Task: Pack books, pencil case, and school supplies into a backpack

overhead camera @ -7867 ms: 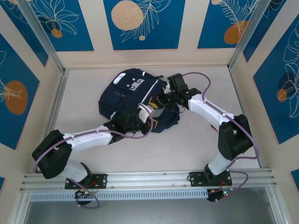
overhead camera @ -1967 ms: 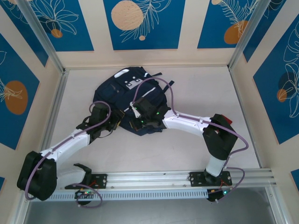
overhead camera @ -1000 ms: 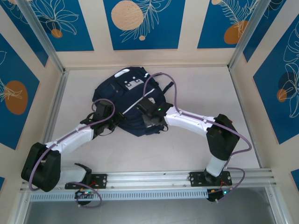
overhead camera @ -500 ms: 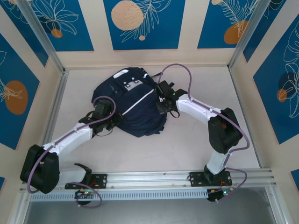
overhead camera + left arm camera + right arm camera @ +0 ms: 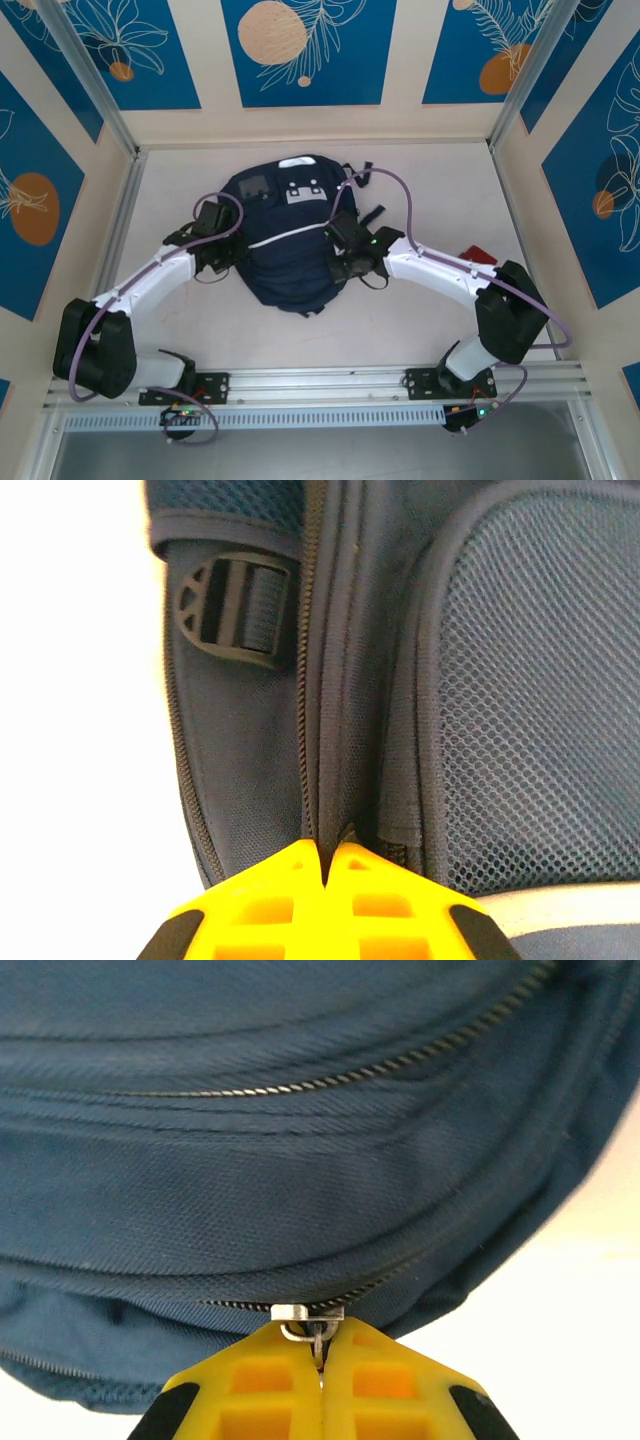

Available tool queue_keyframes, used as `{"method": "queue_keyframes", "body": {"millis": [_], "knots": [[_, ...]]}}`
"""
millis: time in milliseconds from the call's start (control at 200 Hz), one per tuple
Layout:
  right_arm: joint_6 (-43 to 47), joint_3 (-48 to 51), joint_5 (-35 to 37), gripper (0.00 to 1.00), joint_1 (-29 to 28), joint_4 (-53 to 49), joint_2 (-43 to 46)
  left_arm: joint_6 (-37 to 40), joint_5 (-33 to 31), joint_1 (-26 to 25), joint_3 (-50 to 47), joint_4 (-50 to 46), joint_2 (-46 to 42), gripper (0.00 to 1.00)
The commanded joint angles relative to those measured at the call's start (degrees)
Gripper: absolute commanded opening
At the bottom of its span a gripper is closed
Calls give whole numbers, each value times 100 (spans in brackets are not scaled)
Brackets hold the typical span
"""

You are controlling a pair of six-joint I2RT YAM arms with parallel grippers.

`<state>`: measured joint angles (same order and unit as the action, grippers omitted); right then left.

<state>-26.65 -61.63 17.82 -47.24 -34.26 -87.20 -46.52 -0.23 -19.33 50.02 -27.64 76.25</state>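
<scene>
The dark navy backpack (image 5: 285, 245) lies flat mid-table, its grey patch (image 5: 300, 190) at the far end. My left gripper (image 5: 231, 260) is at its left side, and in the left wrist view it (image 5: 327, 855) is shut on a fold of the backpack's fabric beside a zipper. My right gripper (image 5: 339, 264) is at the bag's right side, shut (image 5: 320, 1355) on the metal zipper pull (image 5: 310, 1318) of the backpack's closed zipper. The books, pencil case and school supplies are out of view.
A small red object (image 5: 470, 255) lies on the table beyond the right arm. A black strap (image 5: 372, 214) trails from the backpack's right side. Metal frame posts and patterned walls enclose the table on three sides.
The backpack has turned clockwise and now lies straight. My right gripper has moved toward the near edge along the bag's right side, still on the zipper pull. The left gripper stayed clamped on the left side.
</scene>
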Motion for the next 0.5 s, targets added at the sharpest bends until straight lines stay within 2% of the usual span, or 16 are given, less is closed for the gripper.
{"method": "queue_keyframes", "body": {"millis": [0,85,195,270,365,495], "knots": [[-626,-55,-572,0,-361,173,-7,4,-996,151,166,-724,-66,6],[-696,-332,-718,0,-582,378,-296,-98,-1412,155,250,-1142,-166,20],[-642,-746,-737,0,-754,374,-672,-100,-2060,154,481,-1978,-213,43],[-572,-967,-768,0,-795,366,-840,-77,-2279,151,499,-2245,-310,55],[-517,-1149,-811,0,-809,361,-963,-99,-2248,153,441,-2351,-516,63],[-503,-1293,-851,0,-823,381,-1034,-227,-1816,151,304,-2224,-970,65]]}}
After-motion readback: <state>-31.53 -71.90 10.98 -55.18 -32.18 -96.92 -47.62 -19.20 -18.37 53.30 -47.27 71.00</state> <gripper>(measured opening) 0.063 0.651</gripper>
